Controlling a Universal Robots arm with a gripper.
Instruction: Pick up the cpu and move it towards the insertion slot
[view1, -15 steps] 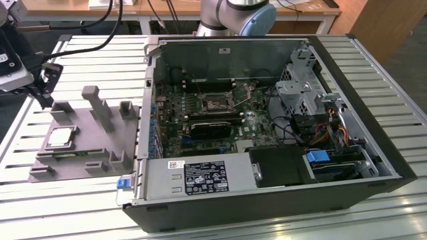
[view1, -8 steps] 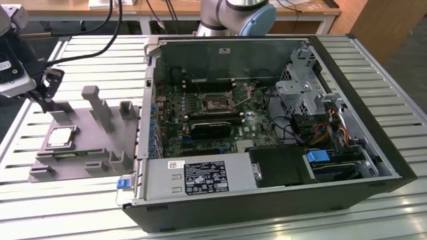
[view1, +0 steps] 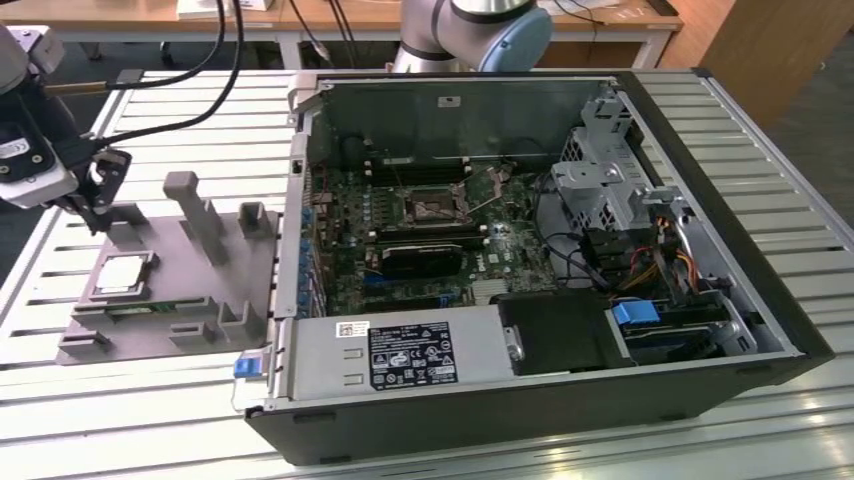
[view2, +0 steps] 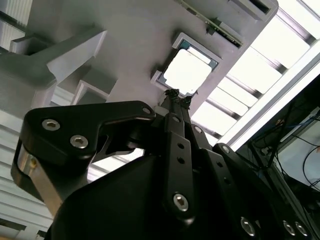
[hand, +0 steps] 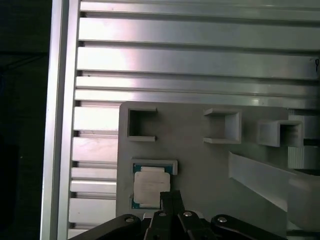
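The cpu (view1: 123, 272) is a small square chip with a silvery top. It lies flat in a recess of the grey plastic fixture (view1: 187, 290) at the exterior view's left. My gripper (view1: 95, 222) hangs just above and behind it, apart from it. In the second wrist view the two thin black fingers of my gripper (view2: 176, 96) are pressed together, shut on nothing, with their tips over the near edge of the cpu (view2: 189, 72). The first wrist view shows the same gripper (hand: 171, 196) beside the cpu (hand: 149, 187). The insertion slot (view1: 430, 207) sits on the green board inside the open computer case.
The open computer case (view1: 747, 200) fills the middle and right of the slatted metal table (view1: 80, 400). A black heatsink block (view1: 420, 262) lies below the slot. Upright posts (view1: 200, 215) stand on the fixture, and a green-edged memory stick (view1: 144, 308) lies near its front.
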